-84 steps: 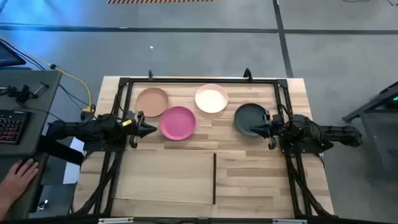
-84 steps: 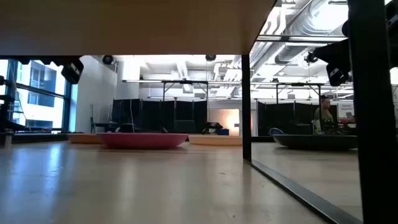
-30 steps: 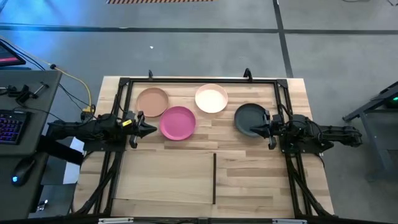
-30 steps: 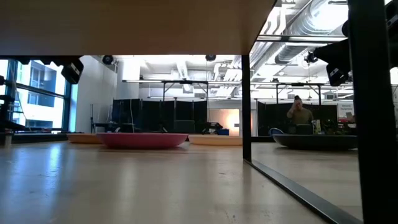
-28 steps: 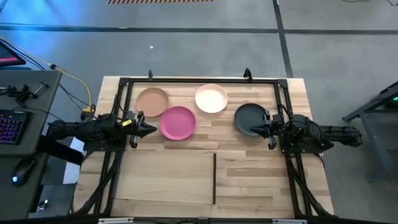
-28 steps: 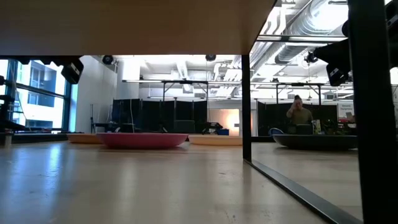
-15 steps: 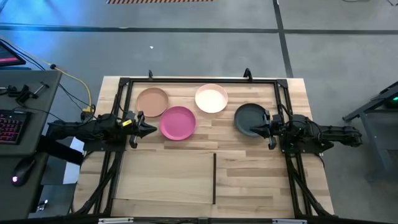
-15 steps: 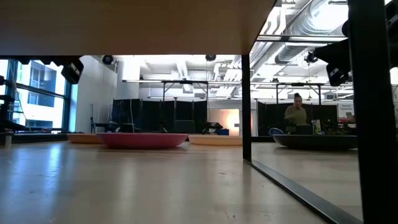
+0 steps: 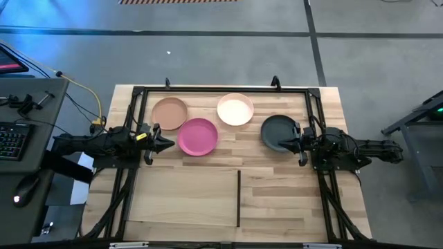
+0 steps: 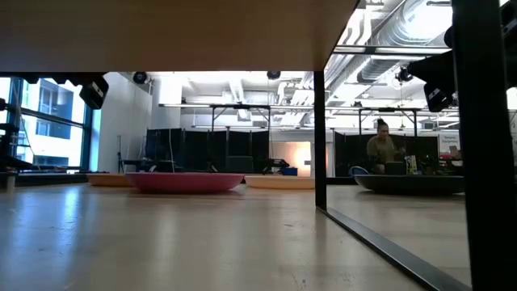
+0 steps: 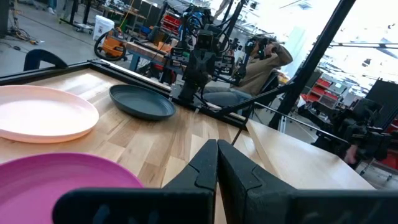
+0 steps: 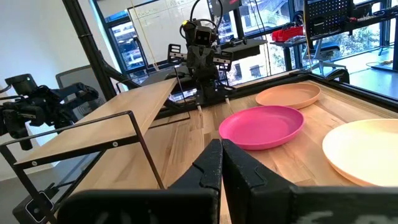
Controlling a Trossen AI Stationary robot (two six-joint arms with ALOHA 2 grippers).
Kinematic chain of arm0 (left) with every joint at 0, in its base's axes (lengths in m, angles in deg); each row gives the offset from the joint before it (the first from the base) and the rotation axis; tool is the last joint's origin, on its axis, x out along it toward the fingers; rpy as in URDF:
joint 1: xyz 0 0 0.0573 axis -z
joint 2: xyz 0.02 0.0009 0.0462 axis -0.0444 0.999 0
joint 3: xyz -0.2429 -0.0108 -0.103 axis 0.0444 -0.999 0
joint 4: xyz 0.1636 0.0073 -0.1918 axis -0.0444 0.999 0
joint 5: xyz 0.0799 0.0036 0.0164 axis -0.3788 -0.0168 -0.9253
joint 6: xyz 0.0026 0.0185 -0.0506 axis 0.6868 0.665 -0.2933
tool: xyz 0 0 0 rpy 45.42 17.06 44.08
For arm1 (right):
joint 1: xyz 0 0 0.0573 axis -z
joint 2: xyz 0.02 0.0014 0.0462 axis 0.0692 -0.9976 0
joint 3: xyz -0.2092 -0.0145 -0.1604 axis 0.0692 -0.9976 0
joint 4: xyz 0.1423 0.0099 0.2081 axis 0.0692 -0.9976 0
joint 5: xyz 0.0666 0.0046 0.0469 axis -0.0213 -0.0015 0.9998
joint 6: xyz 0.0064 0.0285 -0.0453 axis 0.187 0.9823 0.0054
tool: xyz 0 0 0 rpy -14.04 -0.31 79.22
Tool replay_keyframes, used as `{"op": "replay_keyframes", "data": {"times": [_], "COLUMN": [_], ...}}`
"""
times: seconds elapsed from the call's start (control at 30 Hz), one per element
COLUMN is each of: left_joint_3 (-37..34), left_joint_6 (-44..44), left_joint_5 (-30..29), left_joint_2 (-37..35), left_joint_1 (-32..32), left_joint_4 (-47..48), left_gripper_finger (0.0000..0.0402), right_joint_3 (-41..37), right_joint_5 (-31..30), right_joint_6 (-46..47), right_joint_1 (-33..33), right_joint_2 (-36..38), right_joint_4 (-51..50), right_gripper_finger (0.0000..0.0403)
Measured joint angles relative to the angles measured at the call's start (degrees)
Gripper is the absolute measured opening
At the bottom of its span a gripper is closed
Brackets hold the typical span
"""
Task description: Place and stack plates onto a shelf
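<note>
Four plates rest flat on the table's far half: tan peach [image 9: 169,111], magenta pink [image 9: 198,136], cream white [image 9: 235,109] and dark grey-black [image 9: 279,131]. The shelf [image 9: 183,197], a pale plywood panel with a black edge strip [image 9: 239,198], stands raised on thin black legs [image 10: 320,137] over the table's near half. My left gripper [image 9: 166,143] hovers shut just left of the pink plate [image 11: 62,177]. My right gripper [image 9: 285,144] hovers shut over the dark plate's near right rim. In the low view both grippers hang well above the plates.
A black frame [image 9: 221,90] borders the table's far and side edges. Bare butcher-block tabletop [image 9: 284,200] lies right of the shelf. A desk with a keyboard [image 9: 14,138] stands left of the table. A person [image 10: 380,149] is in the room beyond.
</note>
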Motion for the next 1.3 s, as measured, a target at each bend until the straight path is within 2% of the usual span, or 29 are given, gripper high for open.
{"op": "replay_keyframes", "data": {"times": [0.07, 0.17, 0.27, 0.33, 0.43, 0.5, 0.6, 0.7, 0.8, 0.93, 1.13, 1.2, 1.3], "left_joint_3": [0.0, 0.0, 0.0, 0.0, 0.0, 0.0, 0.0, 0.0, 0.0, 0.0, 0.0, 0.0, 0.0], "left_joint_6": [0.02, 0.01, 0.0, 0.0, 0.02, 0.0, 0.02, 0.02, 0.01, 0.02, 0.0, 0.0, 0.01], "left_joint_5": [0.0, -0.01, -0.01, 0.01, -0.01, -0.01, -0.01, 0.0, -0.01, -0.01, -0.01, 0.01, -0.01], "left_joint_2": [0.0, 0.0, 0.0, 0.0, 0.0, 0.0, 0.0, 0.0, 0.0, 0.0, 0.0, 0.0, 0.0], "left_joint_1": [0.0, 0.0, 0.01, 0.0, -0.01, 0.0, 0.01, 0.0, -0.01, 0.01, 0.0, 0.01, -0.02], "left_joint_4": [0.0, -0.01, -0.01, -0.01, 0.01, -0.01, 0.01, 0.0, 0.01, -0.01, 0.01, 0.03, 0.03], "left_gripper_finger": [0.0, 0.0, 0.0, 0.0, 0.0, 0.0, 0.0, 0.0, 0.0, 0.0, 0.0, 0.0, 0.0], "right_joint_3": [-0.02, -0.02, -0.02, -0.02, -0.02, -0.02, 2.59, 9.26, 17.04, 28.5, 41.32, 42.65, 42.03], "right_joint_5": [-0.01, -1.08, -7.99, -14.11, -24.98, -29.75, -29.44, -28.94, -30.67, -30.82, -21.66, -18.5, -13.43], "right_joint_6": [1.82, 13.53, 27.61, 33.31, 38.37, 40.34, 39.08, 36.91, 37.36, 44.34, 56.63, 58.84, 65.8], "right_joint_1": [-0.01, -0.01, 0.01, 0.01, -0.01, -0.01, -0.01, -0.04, 0.25, 3.04, 7.54, 7.42, 6.65], "right_joint_2": [-0.04, -0.03, 0.0, 0.0, -0.95, -3.64, -10.87, -20.42, -30.94, -43.01, -55.44, -58.21, -60.75], "right_joint_4": [1.32, 10.26, 19.48, 23.47, 27.02, 32.56, 37.71, 35.99, 25.35, 0.2, -40.0, -48.82, -56.11], "right_gripper_finger": [0.0, 0.0, 0.0, 0.0, 0.0, 0.0, 0.0, 0.0, 0.0006, 0.005, 0.016, 0.019, 0.0217]}}
